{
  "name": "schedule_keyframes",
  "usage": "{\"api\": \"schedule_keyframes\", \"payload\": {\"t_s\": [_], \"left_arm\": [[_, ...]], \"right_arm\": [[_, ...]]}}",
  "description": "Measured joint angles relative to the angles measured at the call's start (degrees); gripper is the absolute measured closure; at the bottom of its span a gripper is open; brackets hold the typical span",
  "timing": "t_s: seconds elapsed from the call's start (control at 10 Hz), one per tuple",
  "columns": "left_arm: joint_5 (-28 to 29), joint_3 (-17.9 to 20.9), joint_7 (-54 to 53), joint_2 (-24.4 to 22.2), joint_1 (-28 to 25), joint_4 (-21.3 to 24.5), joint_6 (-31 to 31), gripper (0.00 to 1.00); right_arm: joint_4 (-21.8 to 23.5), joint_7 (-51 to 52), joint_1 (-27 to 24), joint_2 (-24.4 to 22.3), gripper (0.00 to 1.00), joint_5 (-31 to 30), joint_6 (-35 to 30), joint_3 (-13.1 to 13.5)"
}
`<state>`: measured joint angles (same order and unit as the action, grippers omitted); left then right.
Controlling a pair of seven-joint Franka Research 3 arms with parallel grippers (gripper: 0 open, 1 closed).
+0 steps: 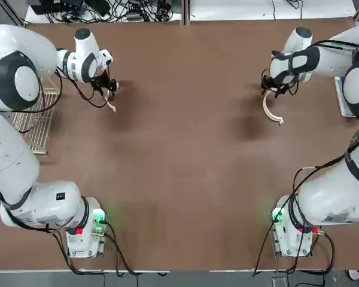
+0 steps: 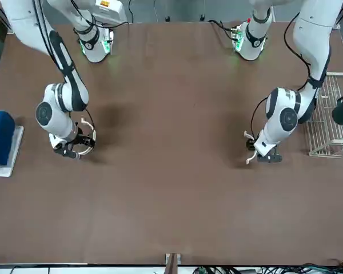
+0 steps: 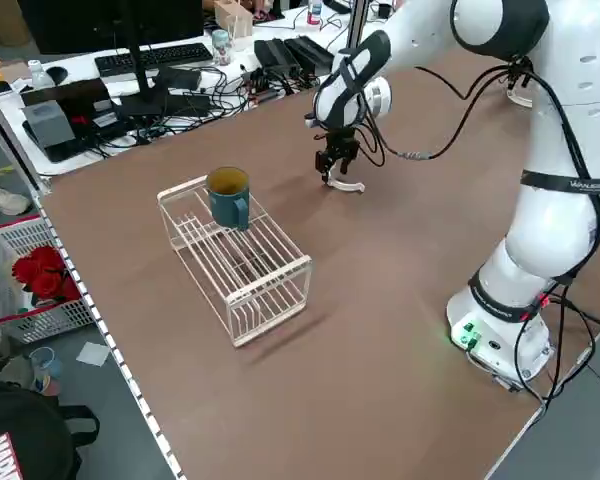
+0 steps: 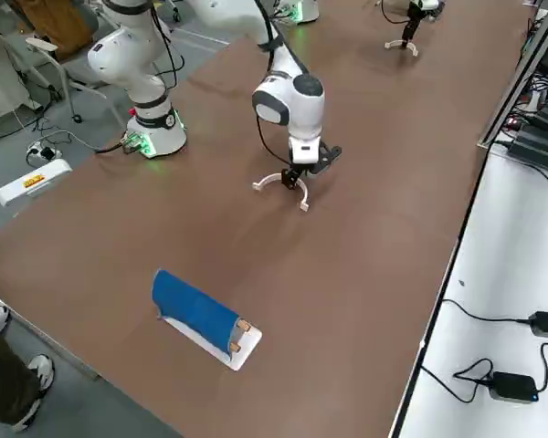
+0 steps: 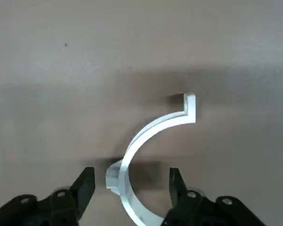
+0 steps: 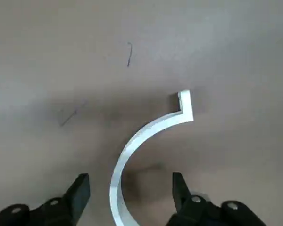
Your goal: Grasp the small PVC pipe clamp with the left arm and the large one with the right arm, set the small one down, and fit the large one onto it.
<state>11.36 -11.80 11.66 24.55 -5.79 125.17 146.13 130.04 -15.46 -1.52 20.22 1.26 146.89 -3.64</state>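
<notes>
each hand straddles its clamp, fingers spread, not gripping. the left hand (image 1: 112, 89) is over the small pvc pipe clamp (image 5: 146, 141). the right hand (image 1: 269, 88) is over the large one (image 6: 141, 141), both flat on the worktop (image 1: 179, 155), ready for grasping.

Both clamps, small PVC pipe clamp (image 5: 146, 141) and large one (image 6: 141, 141), looked like smooth white plastic with slight sheen. Table (image 1: 185, 179) was matt brown. Gripper fingers (image 5: 85, 186) were matt black.

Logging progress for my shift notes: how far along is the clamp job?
Done: each arm is at its part. In hand: the left gripper straddles the small white C-shaped plastic clamp with open fingers, and the right gripper straddles the larger white half-ring clamp; neither is gripped. Left: closing, lifting, setting the small one down, fitting the large one on.
</notes>
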Motion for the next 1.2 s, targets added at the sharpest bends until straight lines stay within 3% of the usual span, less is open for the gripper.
{"api": "schedule_keyframes", "payload": {"t_s": [0.3, 0.6, 0.7, 0.9, 1.2], "left_arm": [[3.87, 0.10, 0.01, 0.91, -0.63, 0.35, 0.13, 0.36], [4.93, -0.04, 0.01, 1.01, -2.18, 0.12, 0.64, 0.79], [4.93, -0.05, 0.58, 0.97, -2.33, -0.30, 0.85, 0.78], [4.94, -2.10, 3.66, 0.80, -2.36, -2.88, 1.05, 0.78], [4.86, -10.32, 13.83, 0.44, -1.20, -9.86, -4.39, 0.78]], "right_arm": [[0.32, -1.99, 0.50, 0.71, 0.39, 0.00, 0.00, -0.38], [0.94, -2.13, 0.51, 1.11, 0.50, 0.00, 0.00, -0.38], [1.26, -2.16, 0.52, 1.12, 0.59, 0.00, 0.00, -0.39], [1.83, -2.18, 0.61, 1.14, 0.64, 0.00, 0.00, -0.42], [2.20, -2.19, 0.80, 1.12, 0.76, 0.00, -0.01, -0.49]]}}
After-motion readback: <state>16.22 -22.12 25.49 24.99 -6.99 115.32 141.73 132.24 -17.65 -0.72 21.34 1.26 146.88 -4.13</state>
